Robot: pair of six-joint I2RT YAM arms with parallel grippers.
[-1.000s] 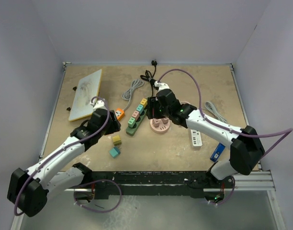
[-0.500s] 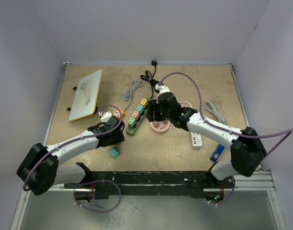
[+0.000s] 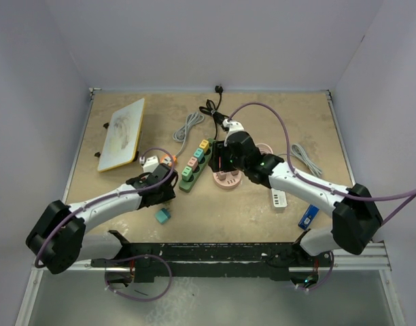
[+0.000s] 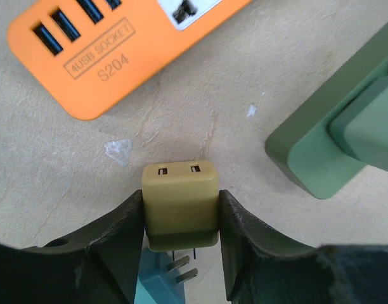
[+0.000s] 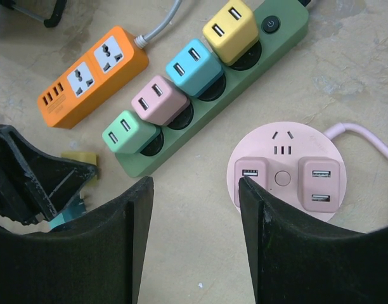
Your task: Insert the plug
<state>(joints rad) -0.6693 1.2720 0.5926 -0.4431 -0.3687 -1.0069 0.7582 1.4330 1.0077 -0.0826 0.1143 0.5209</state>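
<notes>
My left gripper [image 4: 180, 218] is shut on an olive-yellow plug [image 4: 180, 201], gripping its two sides, low over the table; its thin prongs point back between the fingers. In the top view the left gripper [image 3: 163, 192] covers this plug. A blue plug [image 4: 163, 280] lies just behind it, also seen in the top view [image 3: 162, 215]. The green power strip [image 3: 194, 165] holds several coloured plugs [image 5: 181, 69]. My right gripper [image 5: 195, 212] is open and empty, hovering between the green strip and a round pink socket hub [image 5: 286, 168].
An orange USB power strip [image 4: 111, 47] lies just ahead of the left gripper. A white power strip [image 3: 279, 198], a blue item [image 3: 308, 214], grey cables [image 3: 187, 125] and a pale board [image 3: 122, 134] lie around the table.
My left gripper has swung down and right onto the olive-yellow plug and closed on it. The right gripper has barely moved and stays open.
</notes>
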